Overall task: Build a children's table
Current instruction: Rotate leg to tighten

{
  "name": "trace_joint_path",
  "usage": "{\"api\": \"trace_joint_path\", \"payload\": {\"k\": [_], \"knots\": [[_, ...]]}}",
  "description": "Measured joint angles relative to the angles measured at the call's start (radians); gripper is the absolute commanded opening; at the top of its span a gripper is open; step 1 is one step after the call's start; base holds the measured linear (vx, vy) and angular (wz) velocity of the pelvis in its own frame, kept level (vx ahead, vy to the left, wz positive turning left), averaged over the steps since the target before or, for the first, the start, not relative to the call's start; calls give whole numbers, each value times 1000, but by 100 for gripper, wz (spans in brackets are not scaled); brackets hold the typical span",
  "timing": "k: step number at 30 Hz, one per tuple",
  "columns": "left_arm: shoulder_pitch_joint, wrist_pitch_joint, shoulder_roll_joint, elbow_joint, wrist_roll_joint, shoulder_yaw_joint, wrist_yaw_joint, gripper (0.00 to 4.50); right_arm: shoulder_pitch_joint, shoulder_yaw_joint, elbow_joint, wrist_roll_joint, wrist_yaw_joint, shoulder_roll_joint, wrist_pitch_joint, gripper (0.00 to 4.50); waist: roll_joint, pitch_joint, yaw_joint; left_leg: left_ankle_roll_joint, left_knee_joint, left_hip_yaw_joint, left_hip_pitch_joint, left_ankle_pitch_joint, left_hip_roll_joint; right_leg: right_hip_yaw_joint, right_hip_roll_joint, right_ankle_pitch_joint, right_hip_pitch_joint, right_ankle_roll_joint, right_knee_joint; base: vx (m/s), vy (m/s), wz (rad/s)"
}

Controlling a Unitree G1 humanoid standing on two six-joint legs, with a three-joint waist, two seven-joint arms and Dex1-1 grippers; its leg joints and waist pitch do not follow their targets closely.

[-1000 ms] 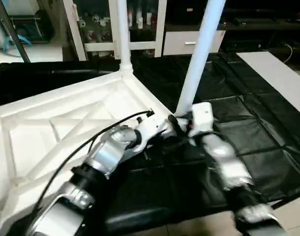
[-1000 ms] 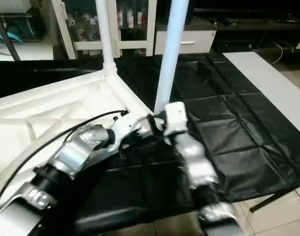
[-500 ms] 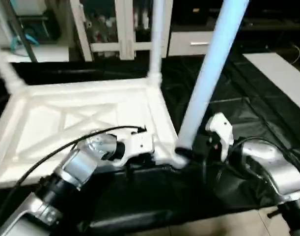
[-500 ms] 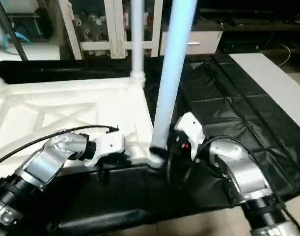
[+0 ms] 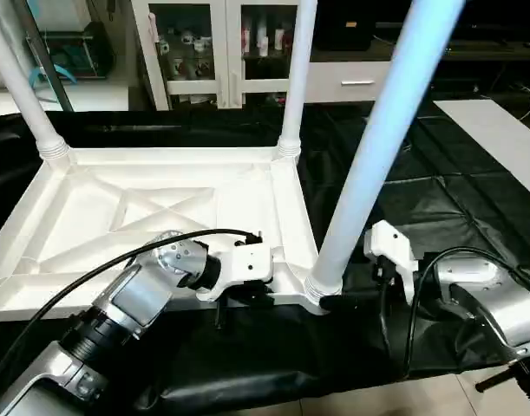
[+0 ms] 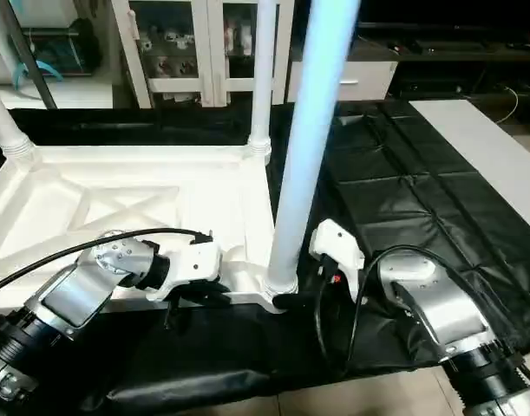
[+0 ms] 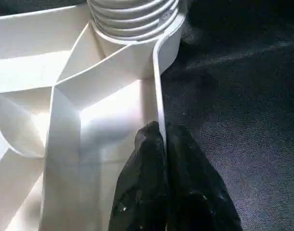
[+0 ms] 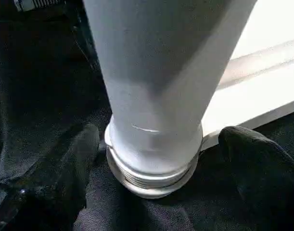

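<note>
The children's table top [image 5: 160,208] lies underside up on the black-draped work table, its X-ribs showing. Three white legs stand in its corner sockets: far left [image 5: 22,87], far right [image 5: 295,78] and near right [image 5: 377,147]. My left gripper [image 7: 159,132] is shut on the thin near rim [image 7: 159,82] just beside the near right socket [image 7: 132,19]. My right gripper [image 8: 161,137] is open, with one finger [image 8: 65,178] on each side of the near right leg's ribbed base [image 8: 154,173].
The black cloth [image 5: 438,199] covers the work table to the right of the top, with a white panel [image 5: 499,130] at its far right. A white glass-door cabinet [image 5: 230,43] stands behind. The work table's front edge runs just below my forearms.
The table top has turned, and its near right corner has come toward me with both grippers staying at it. The far left leg has come into view. My right forearm has swung out rightward.
</note>
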State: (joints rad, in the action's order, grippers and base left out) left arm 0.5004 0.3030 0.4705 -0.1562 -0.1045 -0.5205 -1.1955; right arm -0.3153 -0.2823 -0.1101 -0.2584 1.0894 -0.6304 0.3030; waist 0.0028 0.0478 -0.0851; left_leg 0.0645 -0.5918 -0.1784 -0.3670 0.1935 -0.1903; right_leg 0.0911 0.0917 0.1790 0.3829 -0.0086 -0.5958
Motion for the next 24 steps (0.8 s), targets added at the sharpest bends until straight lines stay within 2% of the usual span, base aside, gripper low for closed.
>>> {"api": "trace_joint_path", "payload": {"k": [8, 17, 22, 24], "knots": [[0, 3, 0, 3, 0, 0, -2, 0, -13, -2, -30, 17, 9, 27, -1, 349, 0, 0, -1, 0, 0, 0, 0, 0, 0, 0, 0, 0, 0, 0, 0, 0, 0, 0], [0, 12, 2, 5, -1, 0, -2, 0, -23, -13, -49, 20, 32, 32, -11, 284, 0, 0, 1, 0, 0, 0, 0, 0, 0, 0, 0, 0, 0, 0, 0, 0, 0, 0], [-1, 29, 5, 10, 0, 1, -2, 0, -23, -11, -54, 26, 27, 44, -11, 275, 0, 0, 3, 0, 0, 0, 1, 0, 0, 0, 0, 0, 0, 0, -1, 0, 0, 0], [-3, 43, 3, 0, -1, 16, 11, 0, -24, 2, -85, 27, -18, 91, -13, 273, -3, -2, 11, 0, 1, 0, 4, 0, -1, 0, -1, 0, -2, 0, -2, 0, 0, 0]]}}
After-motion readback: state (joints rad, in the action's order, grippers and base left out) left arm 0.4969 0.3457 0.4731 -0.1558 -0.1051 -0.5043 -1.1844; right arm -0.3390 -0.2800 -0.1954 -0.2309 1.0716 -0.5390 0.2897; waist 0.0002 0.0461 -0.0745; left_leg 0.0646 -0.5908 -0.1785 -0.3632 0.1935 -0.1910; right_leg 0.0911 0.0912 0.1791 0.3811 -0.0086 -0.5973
